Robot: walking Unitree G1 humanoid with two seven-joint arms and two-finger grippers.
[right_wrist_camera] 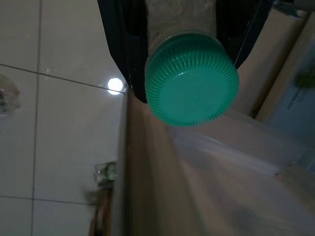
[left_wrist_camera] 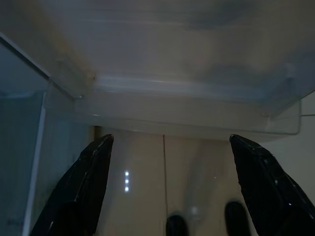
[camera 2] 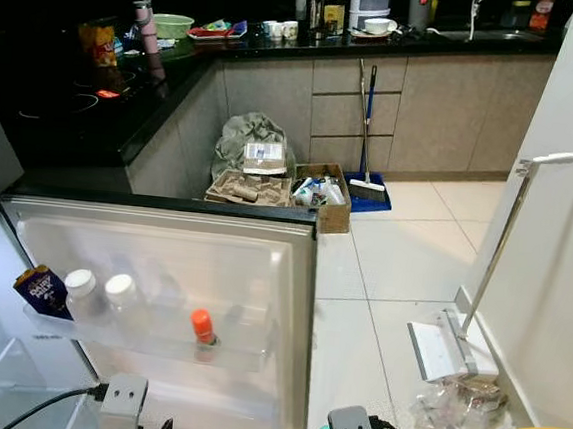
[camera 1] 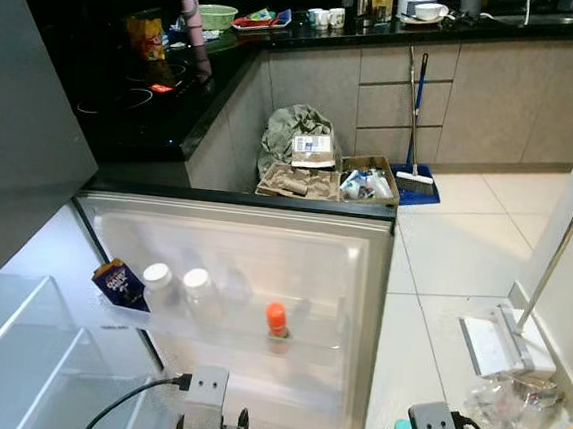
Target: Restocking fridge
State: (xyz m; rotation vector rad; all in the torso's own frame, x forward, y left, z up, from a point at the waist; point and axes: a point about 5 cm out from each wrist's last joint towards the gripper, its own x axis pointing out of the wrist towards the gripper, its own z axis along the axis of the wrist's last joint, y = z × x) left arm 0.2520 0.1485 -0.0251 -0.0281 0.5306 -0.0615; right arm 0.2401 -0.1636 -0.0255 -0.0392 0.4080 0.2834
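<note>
The left pincer (left_wrist_camera: 167,187) is hanging released below the fridge door shelf (camera 1: 236,336), which is already carrying a snack packet (camera 1: 118,282), 2 white-capped bottles (camera 1: 159,277) and an orange-capped one (camera 1: 276,319). The right pincer (right_wrist_camera: 182,29) is gripping a green-capped bottle (right_wrist_camera: 192,81) (not shelved yet) beside the door's edge.

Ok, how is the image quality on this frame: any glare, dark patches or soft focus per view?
Left eye view: black countertop very dark, fridge door washed out pale. Left wrist view: dim and soft, small light glints on the floor between the open left gripper. Right wrist view: green cap close and slightly soft in the right gripper, lamp glare on the tiles.
</note>
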